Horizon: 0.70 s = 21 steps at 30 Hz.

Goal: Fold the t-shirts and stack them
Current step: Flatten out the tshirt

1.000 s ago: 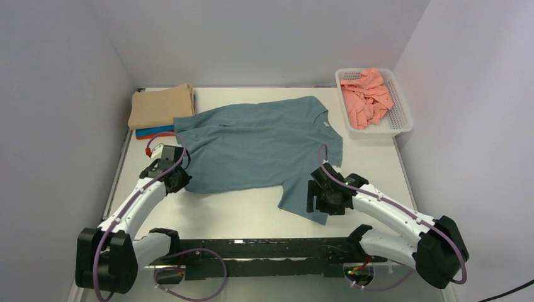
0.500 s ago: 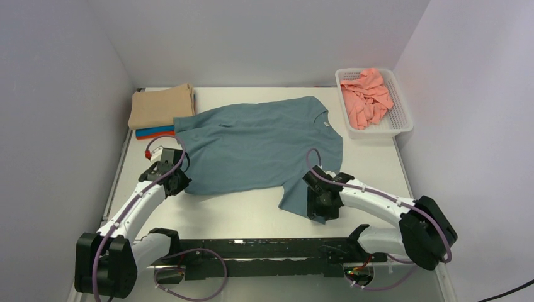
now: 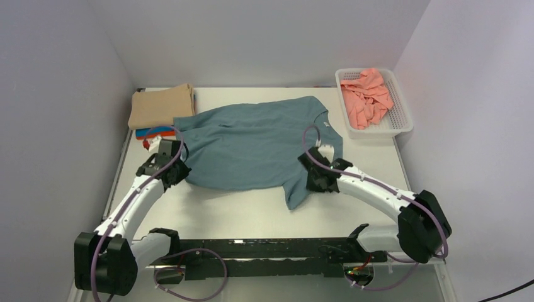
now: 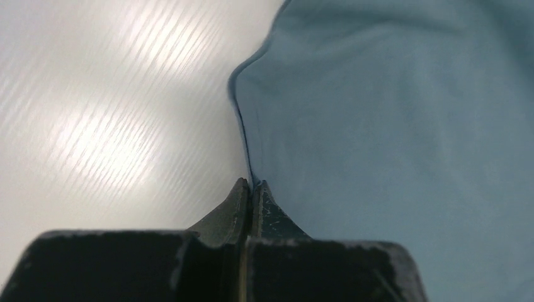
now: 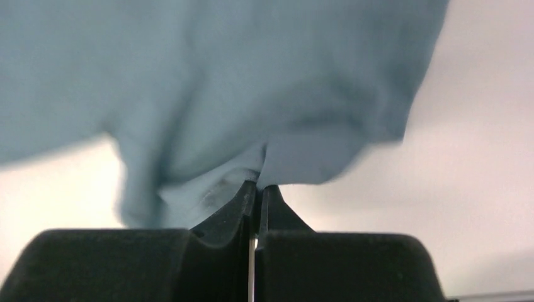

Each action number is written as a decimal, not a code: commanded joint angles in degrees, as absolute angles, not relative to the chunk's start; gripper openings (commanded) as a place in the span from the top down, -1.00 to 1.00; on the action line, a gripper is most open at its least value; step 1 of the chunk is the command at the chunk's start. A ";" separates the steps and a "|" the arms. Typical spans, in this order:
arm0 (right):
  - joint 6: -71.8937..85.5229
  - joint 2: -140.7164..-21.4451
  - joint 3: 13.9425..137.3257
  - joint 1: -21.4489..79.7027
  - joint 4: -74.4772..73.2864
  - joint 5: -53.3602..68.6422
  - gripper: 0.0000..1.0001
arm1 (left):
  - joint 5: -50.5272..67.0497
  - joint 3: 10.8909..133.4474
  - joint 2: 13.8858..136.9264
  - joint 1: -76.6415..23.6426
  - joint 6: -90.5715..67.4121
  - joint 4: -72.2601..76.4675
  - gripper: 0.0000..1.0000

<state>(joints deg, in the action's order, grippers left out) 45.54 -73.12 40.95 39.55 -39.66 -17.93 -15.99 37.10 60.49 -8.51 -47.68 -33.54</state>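
Note:
A dusty teal-grey t-shirt (image 3: 258, 141) lies spread across the middle of the table. My left gripper (image 3: 178, 174) is shut on its near-left hem edge (image 4: 247, 151), the cloth pinched at the fingertips. My right gripper (image 3: 313, 179) is shut on the near-right sleeve (image 5: 252, 163), which hangs bunched from the tips, lifted off the table. A folded tan t-shirt (image 3: 160, 106) sits on top of folded blue and orange ones (image 3: 153, 132) at the back left. A salmon pink t-shirt (image 3: 365, 97) lies crumpled in the basket.
The white perforated basket (image 3: 400, 119) stands at the back right against the wall. Grey walls close in the table on three sides. Bare table (image 3: 239, 211) shows between the shirt and the arm bases.
My right gripper has shut on the sleeve and moved away from me with it, pulling the sleeve up and inward. My left gripper has carried the hem a little farther back.

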 commanded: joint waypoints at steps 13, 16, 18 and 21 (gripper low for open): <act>18.16 -58.83 77.03 27.74 -24.27 -32.17 1.00 | -26.28 70.31 51.00 -8.70 -39.25 -31.95 1.00; 13.57 -58.50 85.17 27.77 -24.80 -28.84 1.00 | -26.58 75.16 48.30 -8.70 -37.14 -30.70 1.00; 11.53 -59.04 91.47 27.84 -26.79 -27.17 1.00 | -25.62 79.25 46.94 -8.70 -35.59 -30.79 1.00; 9.24 -59.55 100.28 27.76 -29.66 -24.39 1.00 | -23.17 86.75 45.92 -8.70 -32.97 -32.82 1.00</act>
<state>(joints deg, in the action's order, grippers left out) 15.90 -60.18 89.73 27.90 -28.47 -27.68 -23.81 77.52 48.53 -8.73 -38.13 -32.88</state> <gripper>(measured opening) 0.024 0.023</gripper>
